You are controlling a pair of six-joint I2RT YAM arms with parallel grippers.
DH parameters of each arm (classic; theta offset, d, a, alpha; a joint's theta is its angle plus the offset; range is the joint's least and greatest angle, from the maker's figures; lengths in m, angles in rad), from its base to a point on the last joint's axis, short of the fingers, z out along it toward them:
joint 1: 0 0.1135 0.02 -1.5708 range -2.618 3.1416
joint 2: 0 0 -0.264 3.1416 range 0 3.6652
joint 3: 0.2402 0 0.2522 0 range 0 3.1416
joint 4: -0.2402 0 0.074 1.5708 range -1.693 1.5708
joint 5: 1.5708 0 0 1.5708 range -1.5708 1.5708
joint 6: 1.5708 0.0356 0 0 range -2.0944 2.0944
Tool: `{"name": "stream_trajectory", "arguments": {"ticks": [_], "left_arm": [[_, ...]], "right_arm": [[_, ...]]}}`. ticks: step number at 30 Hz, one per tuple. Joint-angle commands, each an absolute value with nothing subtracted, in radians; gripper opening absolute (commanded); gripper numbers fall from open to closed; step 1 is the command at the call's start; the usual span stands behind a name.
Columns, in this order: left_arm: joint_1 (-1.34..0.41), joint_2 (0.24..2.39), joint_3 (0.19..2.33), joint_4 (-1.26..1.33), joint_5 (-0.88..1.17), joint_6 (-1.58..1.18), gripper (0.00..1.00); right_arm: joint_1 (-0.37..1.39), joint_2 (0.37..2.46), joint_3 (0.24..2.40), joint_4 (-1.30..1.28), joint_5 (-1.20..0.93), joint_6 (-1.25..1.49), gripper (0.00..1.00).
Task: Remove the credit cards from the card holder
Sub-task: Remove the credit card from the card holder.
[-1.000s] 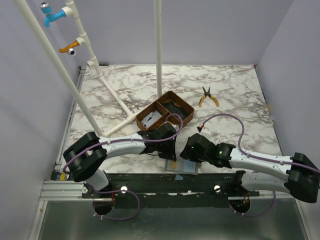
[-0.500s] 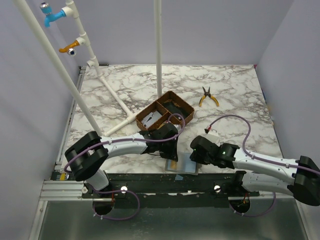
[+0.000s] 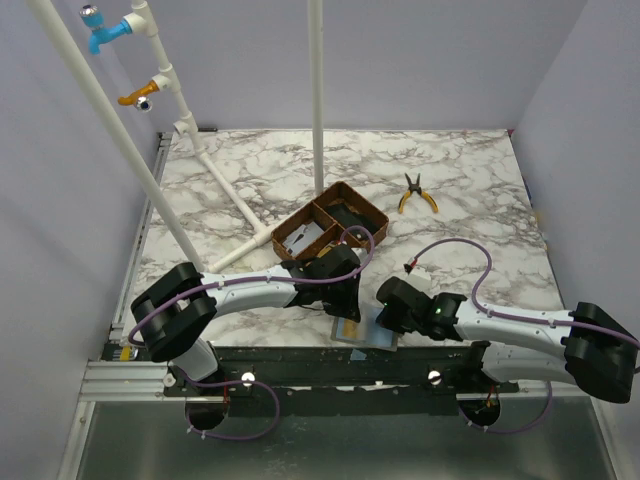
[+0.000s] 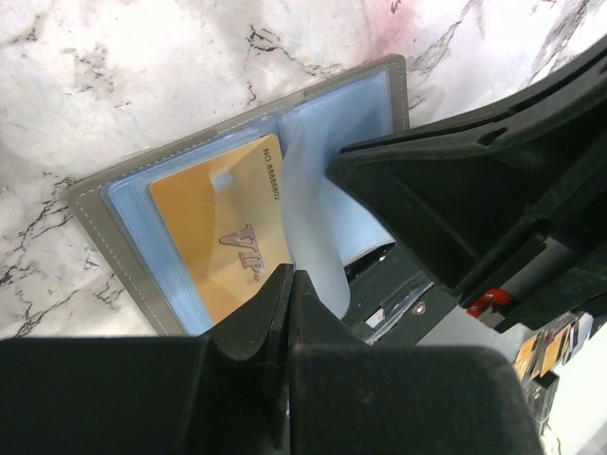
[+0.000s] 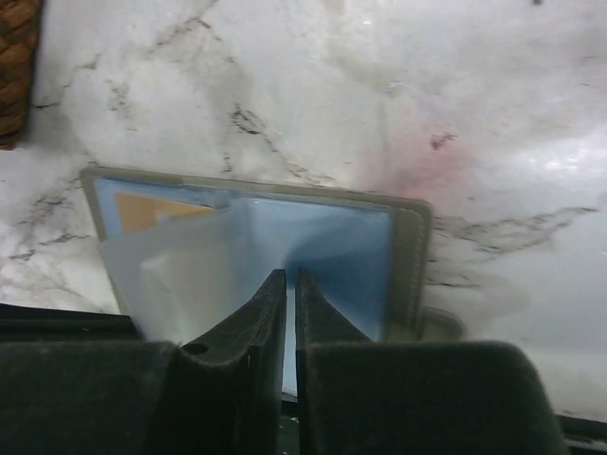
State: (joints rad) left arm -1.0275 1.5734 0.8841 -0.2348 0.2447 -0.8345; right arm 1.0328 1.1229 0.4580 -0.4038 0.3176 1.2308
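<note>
Card holder (image 4: 322, 133) open at table (image 3: 450, 190) edge — left end effector (image 4: 289, 275) closed, empty; right end effector (image 5: 289, 277) almost closed, hold unclear.

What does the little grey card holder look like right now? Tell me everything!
The card holder is a small grey wallet lying open and flat on the marble table. Inside it is pale blue, with clear plastic sleeves. A gold card marked VIP sits in one sleeve. One clear sleeve page stands up from the middle, and the right gripper has its tips beside it. The left gripper, shut, has its tips raised above the card holder.
</note>
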Motion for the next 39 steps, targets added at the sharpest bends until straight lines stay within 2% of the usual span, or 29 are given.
{"name": "stream_trajectory", "arguments": {"ticks": [1,10,13,18,21,39], "left_arm": [[-1.039,1.586,0.907,-0.245,0.256,-0.818,0.00],[-1.040,1.596,0.922,-0.240,0.264,-0.816,0.00],[-1.043,1.604,0.934,-0.242,0.264,-0.815,0.00],[-1.048,1.630,0.964,-0.267,0.255,-0.819,0.00],[-1.055,1.646,0.991,-0.288,0.245,-0.820,0.00],[-1.092,1.786,1.113,-0.328,0.248,-0.823,0.00]], "right_arm": [[1.036,1.191,0.411,-0.274,0.245,1.237,0.11],[1.037,1.225,0.389,-0.205,0.218,1.253,0.10],[1.036,1.165,0.388,-0.256,0.247,1.267,0.11],[1.035,0.994,0.394,-0.312,0.293,1.256,0.19],[1.032,0.920,0.416,-0.344,0.316,1.246,0.20],[1.032,0.804,0.564,-0.685,0.472,1.289,0.23]]}}
